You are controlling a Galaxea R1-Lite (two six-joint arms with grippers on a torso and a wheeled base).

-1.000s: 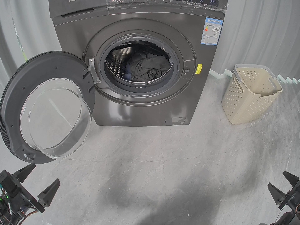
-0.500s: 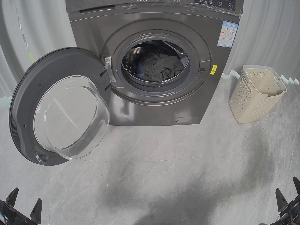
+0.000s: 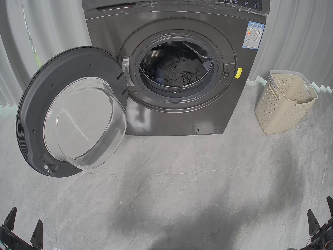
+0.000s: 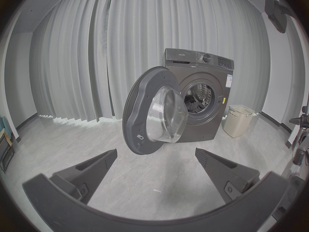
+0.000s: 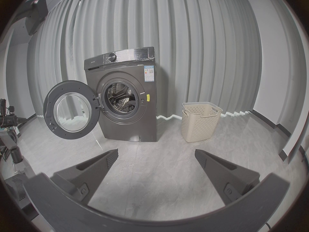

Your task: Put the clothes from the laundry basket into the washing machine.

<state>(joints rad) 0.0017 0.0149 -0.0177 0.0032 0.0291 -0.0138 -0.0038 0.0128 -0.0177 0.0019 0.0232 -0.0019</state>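
Both arms are low and well back from the work. The left gripper (image 3: 25, 216) has its fingers apart and holds nothing; the right gripper (image 3: 319, 205) likewise stands spread and holds nothing. The clothes (image 3: 182, 73) are a dark crumpled heap in the drum of the washing machine (image 3: 173, 122), behind the lip of the round opening. The laundry basket (image 3: 277, 111) stands upright on the floor (image 3: 194, 177), mouth up, at 3 o'clock of the machine, near it but apart. The inner walls I can see are bare, nothing hangs over the rim, and the bottom is hidden. Judgement: loading looks finished or nearly so, and the basket floor is unconfirmed. In the head view the basket lies at about 11 o'clock from the right gripper and about 2 o'clock from the left, so the right arm is plainly nearer for any further pick. It would come down through the open top, not through the perforated side. The door (image 3: 38, 98) is swung wide on its hinge at 9 o'clock of the opening, glass bowl facing outward, and sits at about 12 to 1 o'clock from the left gripper, on the left arm's side. The drum opening is at roughly 10 to 11 o'clock from the right gripper, with nothing between them.
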